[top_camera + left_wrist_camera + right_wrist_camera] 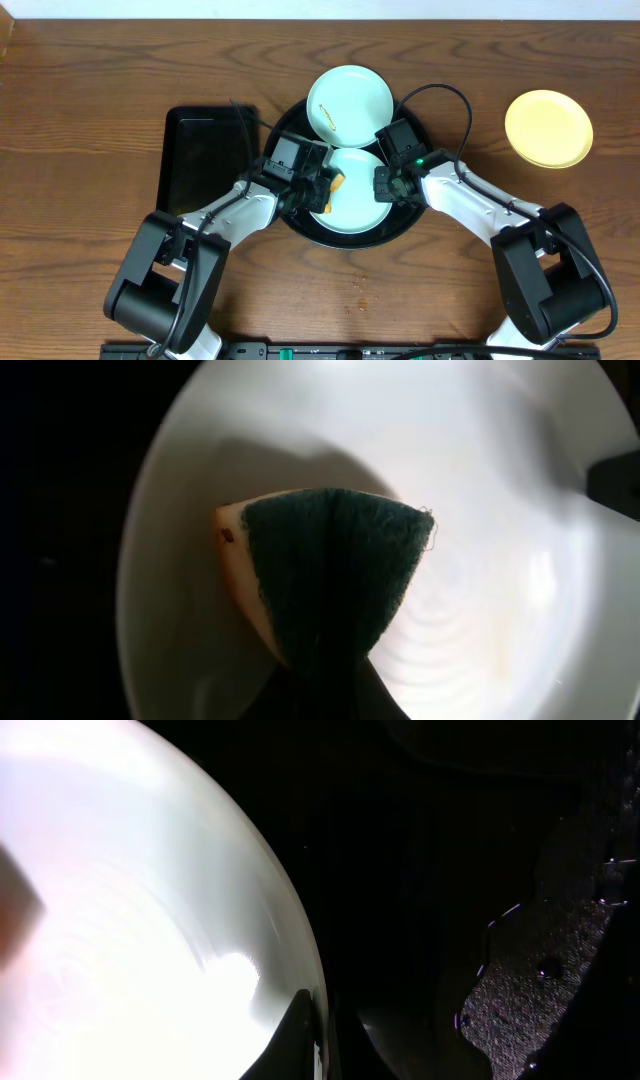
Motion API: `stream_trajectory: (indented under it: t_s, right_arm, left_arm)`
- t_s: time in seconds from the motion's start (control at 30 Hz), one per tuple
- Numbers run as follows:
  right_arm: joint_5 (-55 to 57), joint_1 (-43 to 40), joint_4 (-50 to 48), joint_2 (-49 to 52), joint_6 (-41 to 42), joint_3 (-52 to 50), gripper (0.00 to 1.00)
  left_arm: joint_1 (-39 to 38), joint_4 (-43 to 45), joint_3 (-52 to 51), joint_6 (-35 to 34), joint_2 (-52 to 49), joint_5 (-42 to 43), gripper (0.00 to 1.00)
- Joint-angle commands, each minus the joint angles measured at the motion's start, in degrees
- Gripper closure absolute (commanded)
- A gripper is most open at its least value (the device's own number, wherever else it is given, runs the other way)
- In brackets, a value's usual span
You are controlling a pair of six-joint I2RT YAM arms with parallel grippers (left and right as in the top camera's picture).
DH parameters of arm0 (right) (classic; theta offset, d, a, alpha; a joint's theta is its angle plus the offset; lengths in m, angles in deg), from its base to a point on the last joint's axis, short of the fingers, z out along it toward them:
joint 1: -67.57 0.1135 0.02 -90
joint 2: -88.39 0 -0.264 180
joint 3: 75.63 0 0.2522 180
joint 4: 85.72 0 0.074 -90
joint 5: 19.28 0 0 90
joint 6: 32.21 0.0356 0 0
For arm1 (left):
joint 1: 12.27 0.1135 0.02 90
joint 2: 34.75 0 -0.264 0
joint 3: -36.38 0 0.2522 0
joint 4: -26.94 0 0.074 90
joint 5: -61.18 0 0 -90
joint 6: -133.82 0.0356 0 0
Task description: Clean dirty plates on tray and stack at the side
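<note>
lower blue plate: round, no long axis; flat, face up in the round black tray; glossy plastic.
left gripper: clamped on sponge, yellow foam and rough green pad, pressed to that plate.
right gripper: closed, pinching its right rim.
upper blue plate: overlaps tray's far rim; brown smear.
yellow plate: on wood table, well right.
rectangular tray: just left.

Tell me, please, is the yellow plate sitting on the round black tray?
No, the yellow plate lies on the wooden table, apart from the tray.
</note>
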Motion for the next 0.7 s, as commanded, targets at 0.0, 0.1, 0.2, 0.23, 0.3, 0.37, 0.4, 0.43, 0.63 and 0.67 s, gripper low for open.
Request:
stream_trajectory:
  t_s: [0.0, 0.1, 0.2, 0.23, 0.3, 0.37, 0.4, 0.43, 0.63, 0.67]
  right_arm:
    - [-2.21, 0.33, 0.31, 1.92, 0.66, -1.77, 0.99]
    - [-2.21, 0.33, 0.31, 1.92, 0.66, -1.77, 0.99]
    - [-2.23, 0.33, 0.22, 1.92, 0.68, -1.77, 0.99]
    - [-2.29, 0.33, 0.22, 1.92, 0.70, -1.77, 0.99]
    - [-2.38, 0.33, 0.17, 1.92, 0.76, -1.77, 0.99]
    - [-2.38, 0.33, 0.17, 1.92, 0.83, -1.77, 0.99]
    - [-2.38, 0.33, 0.20, 1.92, 0.85, -1.77, 0.99]
    - [-2.38, 0.33, 0.20, 1.92, 0.85, -1.77, 0.99]
    - [-2.64, 0.33, 0.02, 1.92, 0.85, -1.75, 0.99]
    - [-2.64, 0.33, 0.02, 1.92, 0.85, -1.77, 0.99]
  left_arm:
    - [-0.94, -2.23, -2.73, -0.72, -1.86, 2.58, 0.92]
    - [-0.94, -3.13, -2.78, -0.76, -1.86, 4.52, 0.92]
    - [-0.94, -3.72, -2.97, -1.07, -1.86, 7.23, 0.92]
    - [-0.94, -3.78, -3.06, -1.49, -1.86, 7.28, 0.92]
    - [-0.94, -3.98, -3.30, -2.49, -1.86, 7.28, 0.92]
    - [-1.05, -3.93, -3.85, -3.78, -1.86, 7.28, 0.92]
    - [-1.22, -3.91, -4.13, -3.98, -1.86, 7.30, 0.92]
    - [-1.53, -3.76, -4.44, -3.98, -1.86, 7.34, 0.92]
    - [-4.15, -1.88, -5.01, -6.32, -1.86, 8.37, 0.92]
    - [-4.68, -1.22, -5.01, -7.26, -1.86, 8.44, 0.92]
